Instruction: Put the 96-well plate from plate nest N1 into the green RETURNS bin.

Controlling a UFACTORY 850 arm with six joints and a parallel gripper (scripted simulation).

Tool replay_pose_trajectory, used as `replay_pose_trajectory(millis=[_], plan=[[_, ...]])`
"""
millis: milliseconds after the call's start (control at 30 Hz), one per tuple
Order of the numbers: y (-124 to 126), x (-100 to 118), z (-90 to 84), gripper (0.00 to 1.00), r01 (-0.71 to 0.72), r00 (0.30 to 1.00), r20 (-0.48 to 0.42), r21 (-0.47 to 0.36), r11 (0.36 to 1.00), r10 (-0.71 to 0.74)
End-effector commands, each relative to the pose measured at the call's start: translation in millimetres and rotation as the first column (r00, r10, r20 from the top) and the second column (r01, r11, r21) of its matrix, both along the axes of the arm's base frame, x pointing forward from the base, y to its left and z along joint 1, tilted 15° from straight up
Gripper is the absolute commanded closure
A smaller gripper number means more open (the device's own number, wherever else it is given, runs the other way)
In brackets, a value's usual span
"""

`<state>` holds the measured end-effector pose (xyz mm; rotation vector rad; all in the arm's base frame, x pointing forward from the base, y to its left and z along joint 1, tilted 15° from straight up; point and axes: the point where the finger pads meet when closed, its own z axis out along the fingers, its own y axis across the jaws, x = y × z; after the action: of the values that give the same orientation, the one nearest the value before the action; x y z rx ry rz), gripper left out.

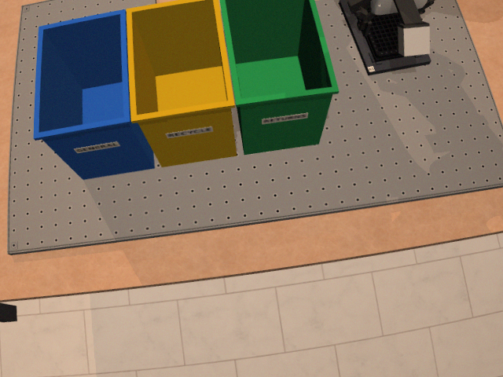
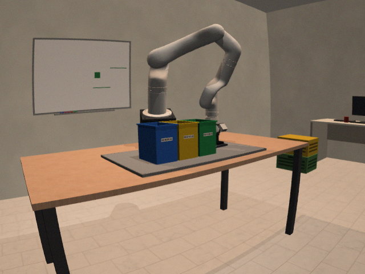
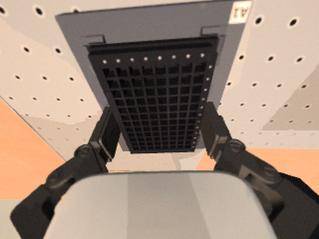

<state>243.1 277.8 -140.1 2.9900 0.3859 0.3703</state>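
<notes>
The black 96-well plate (image 3: 156,97) lies in the plate nest (image 3: 150,40) with its label at the corner. It also shows in the top view (image 1: 380,34), partly hidden by the gripper body. My gripper (image 3: 159,115) is down over the plate, one finger against each long side, shut on the plate while it still rests in the nest. The green RETURNS bin (image 1: 280,68) stands upright to the left of the nest, with its sign (image 1: 284,118) on the near wall. In the exterior view the gripper (image 2: 219,134) is mostly hidden behind the green bin (image 2: 206,137).
A yellow RECYCLE bin (image 1: 181,77) and a blue GENERAL bin (image 1: 82,89) stand upright in a row left of the green one, on the grey pegboard (image 1: 244,190). Stacked yellow and green crates (image 2: 297,153) sit beyond the table's right end.
</notes>
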Motion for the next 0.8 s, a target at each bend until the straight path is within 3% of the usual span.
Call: replay_pose_trajectory(millis=[0, 767], plan=[[0.4, 0.1, 0.3, 1.00, 0.000, 1.000, 0.000, 0.001, 1.000, 0.000], [0.5, -0.4, 2.2, 1.00, 0.000, 1.000, 0.000, 0.001, 1.000, 0.000]])
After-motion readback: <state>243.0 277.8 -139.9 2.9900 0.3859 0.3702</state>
